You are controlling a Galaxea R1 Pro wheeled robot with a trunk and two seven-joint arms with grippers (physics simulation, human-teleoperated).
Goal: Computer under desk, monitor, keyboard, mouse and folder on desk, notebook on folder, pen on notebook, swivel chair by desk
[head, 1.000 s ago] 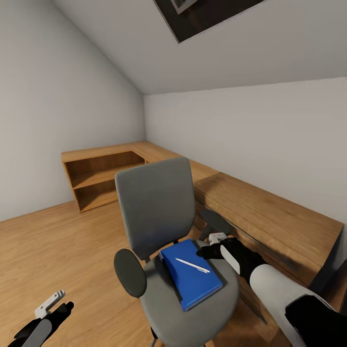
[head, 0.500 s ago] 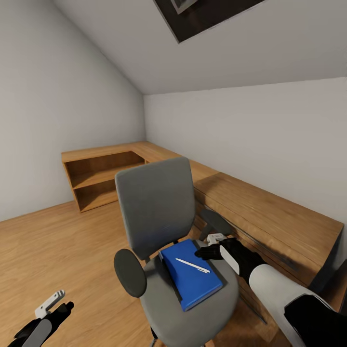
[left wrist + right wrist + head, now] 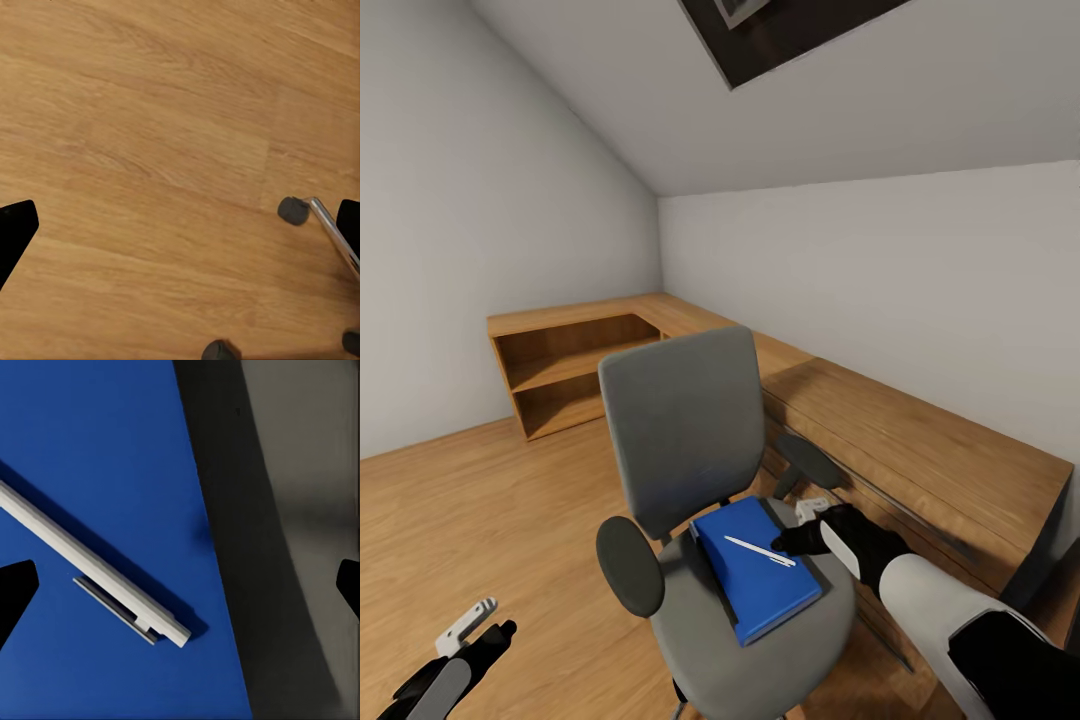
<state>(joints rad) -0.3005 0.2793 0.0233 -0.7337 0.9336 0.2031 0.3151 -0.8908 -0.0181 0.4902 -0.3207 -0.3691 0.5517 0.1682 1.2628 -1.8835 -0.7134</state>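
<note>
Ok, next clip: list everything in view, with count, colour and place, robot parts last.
chair: 1, grey with black armrests, mid-floor beside the counter
folder: 1, blue, on the chair seat
pen: 1, white, lying on the folder
counter: 1, wooden, L-shaped along the walls, open shelves at its far end
floor: wood
right pincer: black, open, over the folder's edge near the pen
left pincer: black, open, low over the floor

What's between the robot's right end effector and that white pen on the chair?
Only bare blue folder: the right wrist view shows the pen between the open fingertips.
</note>
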